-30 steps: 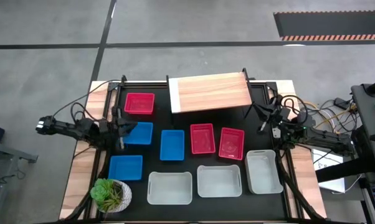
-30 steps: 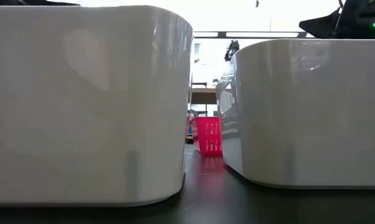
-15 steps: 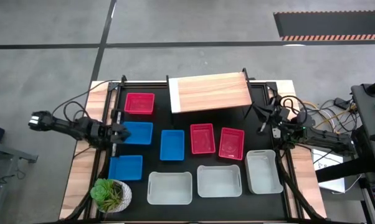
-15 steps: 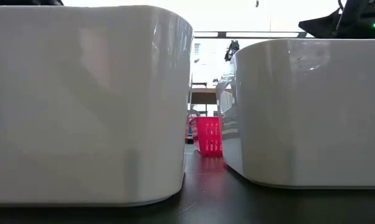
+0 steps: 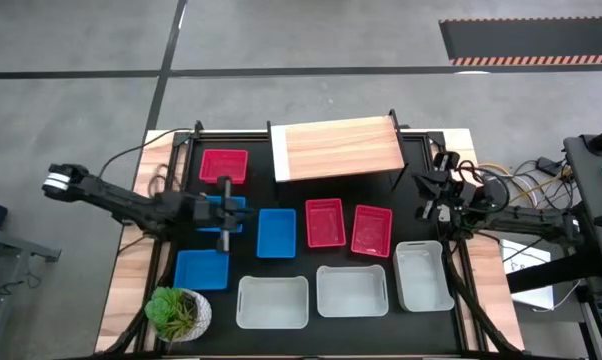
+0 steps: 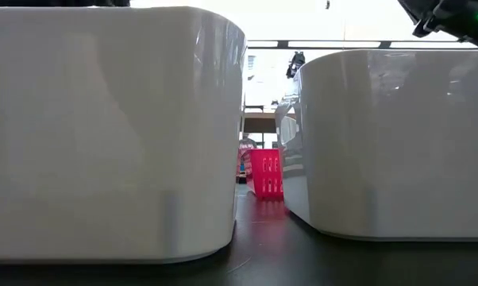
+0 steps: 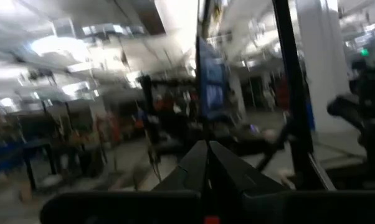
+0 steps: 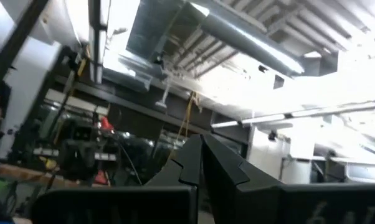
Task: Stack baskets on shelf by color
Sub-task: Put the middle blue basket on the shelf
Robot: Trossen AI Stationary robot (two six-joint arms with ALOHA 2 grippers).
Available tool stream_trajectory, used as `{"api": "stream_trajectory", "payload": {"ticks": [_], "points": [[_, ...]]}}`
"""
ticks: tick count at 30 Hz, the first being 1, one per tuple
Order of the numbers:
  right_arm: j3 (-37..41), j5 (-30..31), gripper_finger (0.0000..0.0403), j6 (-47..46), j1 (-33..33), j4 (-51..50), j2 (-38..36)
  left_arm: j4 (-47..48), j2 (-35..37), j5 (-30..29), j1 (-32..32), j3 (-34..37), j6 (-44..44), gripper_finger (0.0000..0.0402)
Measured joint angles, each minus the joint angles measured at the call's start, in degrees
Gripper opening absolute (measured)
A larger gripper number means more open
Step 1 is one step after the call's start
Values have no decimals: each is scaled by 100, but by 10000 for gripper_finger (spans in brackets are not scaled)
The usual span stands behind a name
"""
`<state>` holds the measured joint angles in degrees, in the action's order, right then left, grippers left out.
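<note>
- The left gripper (image 5: 224, 205) hangs over the black table top (image 5: 291, 195), above the right edge of a small blue perforated plastic basket (image 5: 221, 214); in the left wrist view its two dark fingers (image 7: 207, 163) are pressed together, holding nothing.
- The right gripper (image 5: 428, 197) waits above the table's right edge, beside the light-wood board shelf on thin black legs (image 5: 337, 148), its fingers (image 8: 202, 157) likewise closed.
- Two more blue baskets (image 5: 276, 232) (image 5: 201, 270) lie nearby.
- Red baskets (image 5: 224, 166) (image 5: 324, 222) (image 5: 372, 229) sit apart.
- Three white translucent baskets (image 5: 273, 302) line the front, beside a round potted green plant (image 5: 177, 313).
</note>
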<state>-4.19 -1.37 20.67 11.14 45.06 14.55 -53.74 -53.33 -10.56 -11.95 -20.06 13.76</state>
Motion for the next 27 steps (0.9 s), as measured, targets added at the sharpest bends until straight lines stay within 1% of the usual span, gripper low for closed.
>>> {"api": "stream_trajectory", "payload": {"ticks": [2, 4, 8, 11, 18, 19, 21, 23, 27], "points": [[0, -155, 9, -22, 0, 75, 20, -70, -344, -28, 1, -294, -126, 0], [0, -311, 9, -132, 0, 69, 20, 121, -627, -43, 1, -587, -182, 0], [0, -363, 9, -247, 0, 65, 20, 1254, -1063, -43, 1, -1246, -822, 0], [0, -361, 9, -249, 0, -16, 20, 2682, -1270, -43, -20, -1858, -1422, 0], [0, -345, 9, -54, 0, -149, 20, 7146, -1940, -34, -122, -3625, -3263, 0], [0, -345, 9, -50, 0, -149, 20, 7687, -2110, -25, -172, -3852, -3413, 0], [0, -341, 9, -50, 0, -151, 20, 8473, -2441, 68, -307, -4221, -3589, 0], [0, -316, 9, -56, 0, -150, 20, 8782, -2761, 210, -454, -4531, -3599, 0], [0, -319, 9, -102, 0, -245, 19, 8833, -3324, 278, -750, -5019, -3752, 0]]}}
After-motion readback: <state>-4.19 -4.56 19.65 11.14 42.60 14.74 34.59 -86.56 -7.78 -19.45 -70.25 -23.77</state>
